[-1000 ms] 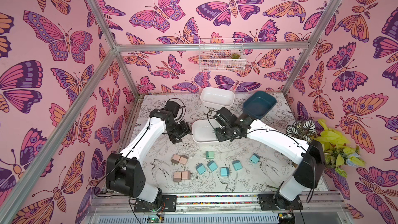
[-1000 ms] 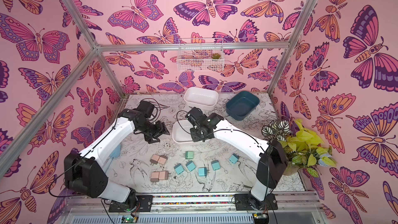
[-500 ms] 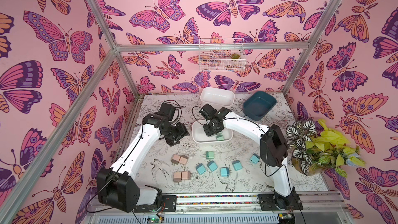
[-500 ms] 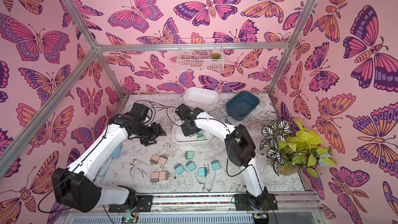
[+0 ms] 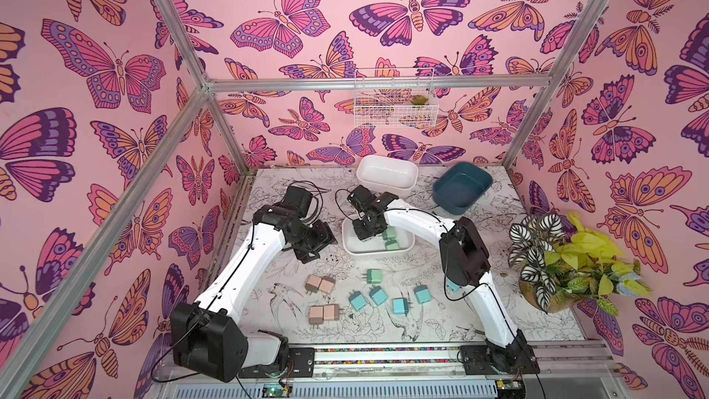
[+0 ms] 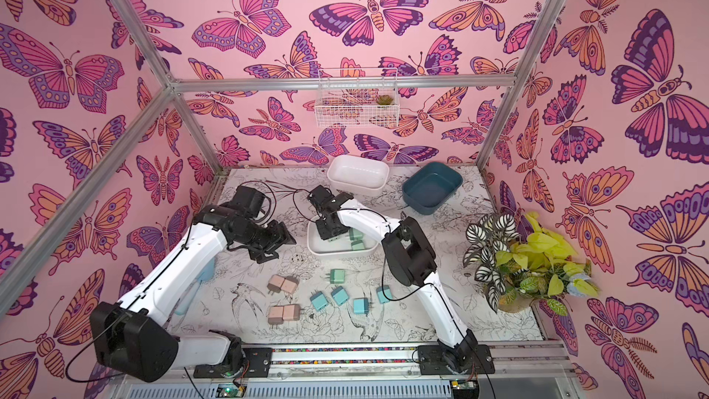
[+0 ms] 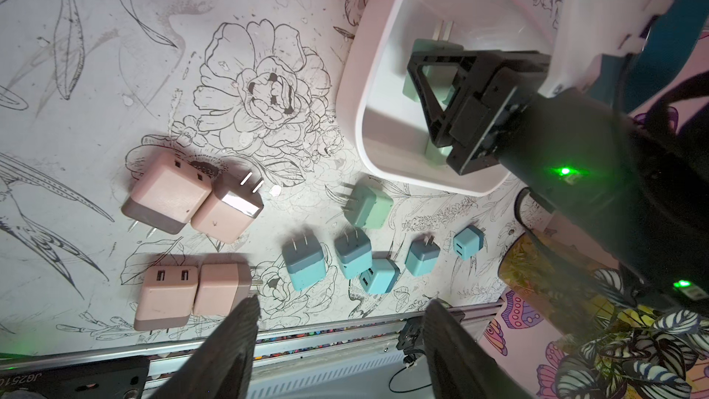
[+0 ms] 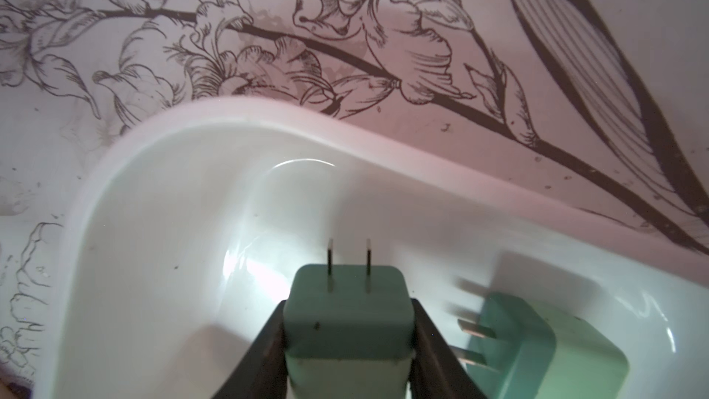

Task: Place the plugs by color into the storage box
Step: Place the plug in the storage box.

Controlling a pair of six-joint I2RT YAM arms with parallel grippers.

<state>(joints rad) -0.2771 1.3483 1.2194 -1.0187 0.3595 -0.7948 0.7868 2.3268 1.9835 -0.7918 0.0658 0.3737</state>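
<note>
My right gripper (image 8: 347,339) is shut on a mint green plug (image 8: 347,312), prongs pointing away, low inside the near white storage box (image 8: 268,109). Two other green plugs lie in that box beside it. In both top views the right gripper (image 5: 366,230) sits over the box's left half (image 5: 347,241). My left gripper (image 7: 343,303) is open with nothing between its fingers, hovering left of the box (image 5: 312,249). On the table lie one green plug (image 5: 373,276), several teal plugs (image 5: 378,295) and several pink plugs (image 5: 320,284).
A second white box (image 5: 386,176) and a dark blue box (image 5: 462,191) stand at the back of the table. A potted plant (image 5: 568,262) fills the right edge. A wire basket (image 5: 395,97) hangs on the back wall. One teal plug (image 5: 452,286) is partly hidden by the right arm.
The right arm has carried the green plug leftward across the near white box and down into it. The left gripper has drifted slightly toward the front; its jaws stay apart.
</note>
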